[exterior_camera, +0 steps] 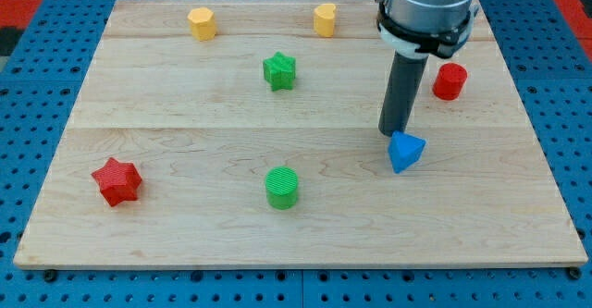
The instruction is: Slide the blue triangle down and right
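The blue triangle (405,151) lies on the wooden board (185,243), right of the board's middle. My tip (393,133) stands at the triangle's upper left edge, touching it or nearly so. The dark rod rises from there to the arm's grey body at the view's top.
A red cylinder (450,81) stands above and right of the triangle. A green star (279,70) and a green cylinder (282,187) lie near the middle. A red star (117,180) lies at the left. A yellow hexagon (202,22) and a yellow heart (324,19) sit along the top.
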`<state>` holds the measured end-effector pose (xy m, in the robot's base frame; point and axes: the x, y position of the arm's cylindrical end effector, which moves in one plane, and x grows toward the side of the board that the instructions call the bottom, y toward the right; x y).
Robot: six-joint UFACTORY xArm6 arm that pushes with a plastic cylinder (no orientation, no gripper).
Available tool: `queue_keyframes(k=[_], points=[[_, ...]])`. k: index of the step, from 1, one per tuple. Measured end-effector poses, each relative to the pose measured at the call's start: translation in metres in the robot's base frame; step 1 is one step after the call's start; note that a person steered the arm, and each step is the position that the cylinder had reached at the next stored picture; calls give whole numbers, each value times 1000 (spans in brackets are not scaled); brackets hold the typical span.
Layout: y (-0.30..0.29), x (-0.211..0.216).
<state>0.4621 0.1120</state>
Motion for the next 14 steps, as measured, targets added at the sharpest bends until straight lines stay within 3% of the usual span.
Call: queue_keyframes(k=[3, 4, 5, 7, 12, 14], points=[[-53, 11], [-7, 0], [12, 23], [-32, 51], [24, 36], [7, 79]])
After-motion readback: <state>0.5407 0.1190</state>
